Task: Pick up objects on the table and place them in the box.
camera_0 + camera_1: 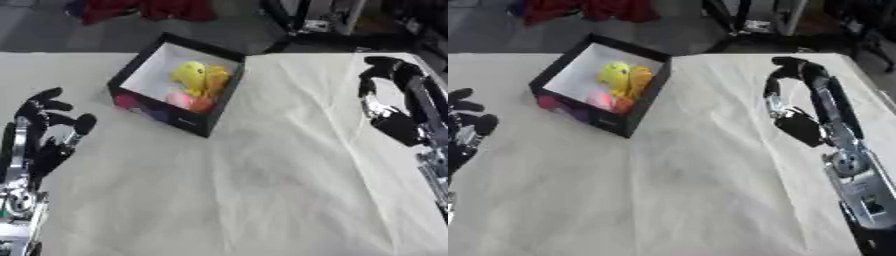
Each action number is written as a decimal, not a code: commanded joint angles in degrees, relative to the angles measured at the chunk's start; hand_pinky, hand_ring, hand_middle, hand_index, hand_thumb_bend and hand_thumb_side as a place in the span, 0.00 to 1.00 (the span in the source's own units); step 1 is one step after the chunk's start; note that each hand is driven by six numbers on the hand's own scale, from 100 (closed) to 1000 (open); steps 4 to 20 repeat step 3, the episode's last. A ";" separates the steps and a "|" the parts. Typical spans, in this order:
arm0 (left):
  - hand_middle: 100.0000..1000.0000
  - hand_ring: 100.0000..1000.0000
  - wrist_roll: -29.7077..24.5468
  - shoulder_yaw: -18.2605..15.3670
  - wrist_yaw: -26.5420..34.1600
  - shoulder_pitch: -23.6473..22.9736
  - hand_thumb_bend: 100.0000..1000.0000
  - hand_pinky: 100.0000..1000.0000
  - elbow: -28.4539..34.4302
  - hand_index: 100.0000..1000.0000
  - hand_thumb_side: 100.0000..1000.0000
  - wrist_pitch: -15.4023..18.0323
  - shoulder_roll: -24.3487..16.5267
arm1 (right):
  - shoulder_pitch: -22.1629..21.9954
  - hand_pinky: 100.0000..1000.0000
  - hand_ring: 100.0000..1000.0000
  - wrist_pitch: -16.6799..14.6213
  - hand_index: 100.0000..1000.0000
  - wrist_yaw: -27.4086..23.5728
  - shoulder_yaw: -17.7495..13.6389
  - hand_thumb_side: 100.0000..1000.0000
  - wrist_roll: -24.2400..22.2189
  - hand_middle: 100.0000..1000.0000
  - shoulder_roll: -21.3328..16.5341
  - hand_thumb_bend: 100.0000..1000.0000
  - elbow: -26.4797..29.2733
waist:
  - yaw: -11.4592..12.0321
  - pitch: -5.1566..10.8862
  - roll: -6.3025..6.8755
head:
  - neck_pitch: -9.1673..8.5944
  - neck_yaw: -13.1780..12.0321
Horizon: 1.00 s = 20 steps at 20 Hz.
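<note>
box (178, 121) left of centre on table (262, 190) | toys (199, 80) inside box

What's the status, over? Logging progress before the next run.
Left hand open at the left edge, holding nothing. Right hand curled, holding nothing. Yellow, orange and pink toys in the box. No loose objects visible on the tablecloth.

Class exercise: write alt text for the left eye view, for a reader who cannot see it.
An open black box with white inner walls sits on a cloth-covered table, holding a yellow toy and orange and pink items. The robot's left hand and right hand hover at either side, holding nothing.
</note>
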<state>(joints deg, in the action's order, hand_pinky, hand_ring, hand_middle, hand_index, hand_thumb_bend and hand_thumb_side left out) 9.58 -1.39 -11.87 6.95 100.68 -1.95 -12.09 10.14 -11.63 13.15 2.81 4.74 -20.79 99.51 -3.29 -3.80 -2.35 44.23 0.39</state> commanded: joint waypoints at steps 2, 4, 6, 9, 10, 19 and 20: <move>0.51 0.44 0.47 -0.19 0.66 -0.16 0.97 0.69 0.59 0.79 0.61 0.06 -1.22 | -4.24 0.82 0.66 1.40 0.78 -4.10 -3.28 0.50 -0.34 0.52 3.29 0.00 4.46 | -0.61 1.57 -0.07 | -0.11 -0.90; 0.51 0.44 0.51 -0.11 0.73 -0.30 0.97 0.69 0.56 0.78 0.61 0.08 -1.16 | -5.83 0.82 0.66 1.46 0.78 -5.09 -3.68 0.51 -0.81 0.51 4.01 0.00 5.25 | -0.76 1.64 -0.07 | -0.11 -1.04; 0.51 0.44 0.51 -0.11 0.73 -0.30 0.97 0.69 0.56 0.78 0.61 0.08 -1.16 | -5.83 0.82 0.66 1.46 0.78 -5.09 -3.68 0.51 -0.81 0.51 4.01 0.00 5.25 | -0.76 1.64 -0.07 | -0.11 -1.04; 0.51 0.44 0.51 -0.11 0.73 -0.30 0.97 0.69 0.56 0.78 0.61 0.08 -1.16 | -5.83 0.82 0.66 1.46 0.78 -5.09 -3.68 0.51 -0.81 0.51 4.01 0.00 5.25 | -0.76 1.64 -0.07 | -0.11 -1.04; 0.51 0.44 0.51 -0.11 0.73 -0.30 0.97 0.69 0.56 0.78 0.61 0.08 -1.16 | -5.83 0.82 0.66 1.46 0.78 -5.09 -3.68 0.51 -0.81 0.51 4.01 0.00 5.25 | -0.76 1.64 -0.07 | -0.11 -1.04; 0.51 0.44 0.51 -0.11 0.73 -0.30 0.97 0.69 0.56 0.78 0.61 0.08 -1.16 | -5.83 0.82 0.66 1.46 0.78 -5.09 -3.68 0.51 -0.81 0.51 4.01 0.00 5.25 | -0.76 1.64 -0.07 | -0.11 -1.04; 0.51 0.44 0.51 -0.11 0.73 -0.30 0.97 0.69 0.56 0.78 0.61 0.08 -1.16 | -5.83 0.82 0.66 1.46 0.78 -5.09 -3.68 0.51 -0.81 0.51 4.01 0.00 5.25 | -0.76 1.64 -0.07 | -0.11 -1.04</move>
